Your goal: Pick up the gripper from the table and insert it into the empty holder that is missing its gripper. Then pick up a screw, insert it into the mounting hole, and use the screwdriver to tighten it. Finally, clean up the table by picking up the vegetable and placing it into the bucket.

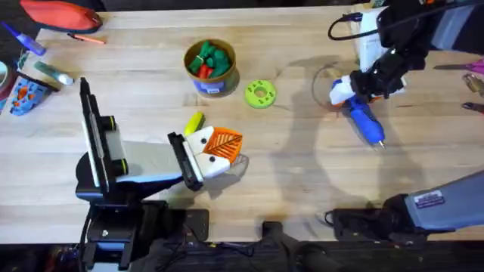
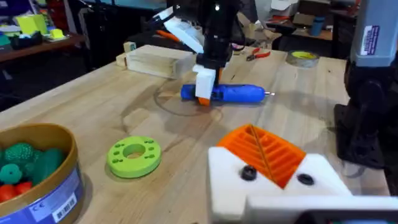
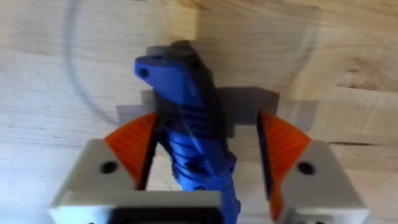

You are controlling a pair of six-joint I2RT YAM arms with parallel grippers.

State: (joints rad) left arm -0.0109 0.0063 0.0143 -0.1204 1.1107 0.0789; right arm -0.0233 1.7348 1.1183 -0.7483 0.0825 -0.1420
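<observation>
Overhead view: right gripper (image 1: 355, 89) sits over the screwdriver (image 1: 366, 121), which lies on the table (image 1: 302, 166) at right of centre. At lower centre, the left gripper (image 1: 215, 151) shows two orange pads (image 1: 224, 143), pressed together. The vegetable (image 1: 194, 122) lies just above it, the bucket (image 1: 210, 66) higher up.

Left wrist view: the screwdriver lies mid-frame under the right gripper (image 2: 204, 87); a green ring (image 2: 134, 155) lies at lower left.

Right wrist view: orange pads (image 3: 132, 147) stand wide apart either side of the blue screwdriver (image 3: 189, 143), apparently not clamping it.
</observation>
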